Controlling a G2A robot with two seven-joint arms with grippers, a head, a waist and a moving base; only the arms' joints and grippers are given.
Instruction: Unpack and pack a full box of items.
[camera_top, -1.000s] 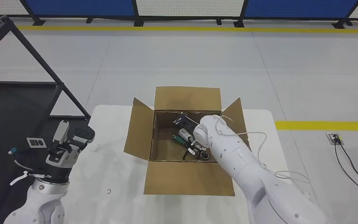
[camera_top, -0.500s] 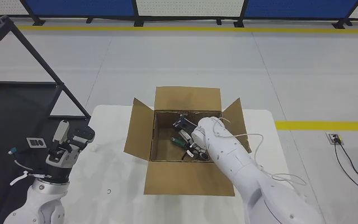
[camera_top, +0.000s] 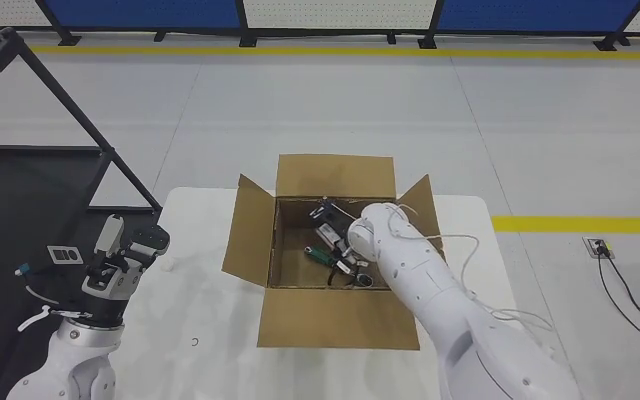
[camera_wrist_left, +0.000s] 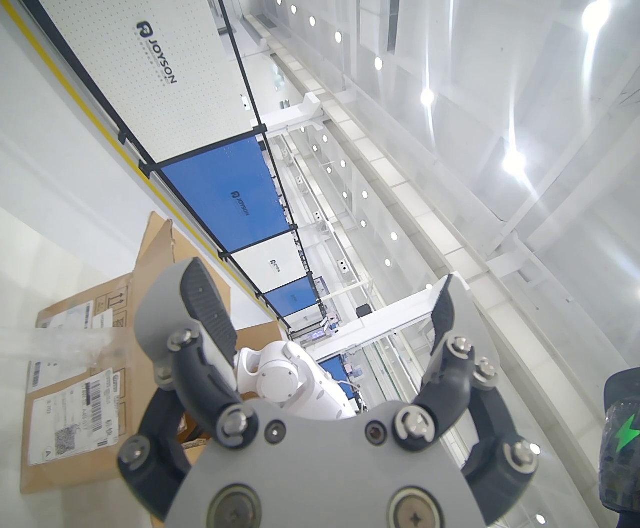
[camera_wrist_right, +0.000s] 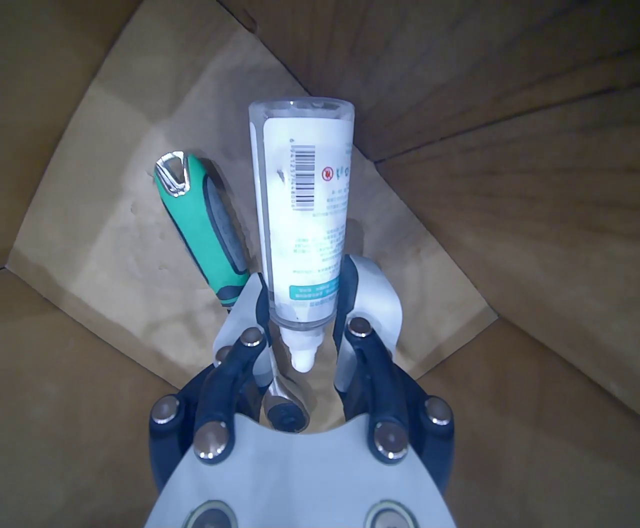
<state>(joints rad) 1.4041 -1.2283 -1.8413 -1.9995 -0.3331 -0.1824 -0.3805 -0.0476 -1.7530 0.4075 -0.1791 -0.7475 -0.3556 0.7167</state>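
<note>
Factory hall, partition panels (camera_top: 140, 12), yellow floor line (camera_top: 300, 50)

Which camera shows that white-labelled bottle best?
The right wrist view: the bottle sits close-up in the right pincer. In the top view the right arm covers it; the left wrist view faces the hall ceiling and partition panels.

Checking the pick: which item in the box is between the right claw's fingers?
The white bottle with the barcode, gripped near its nozzle by the right claw. The green-handled tool lies beside it, outside the grip.
</note>
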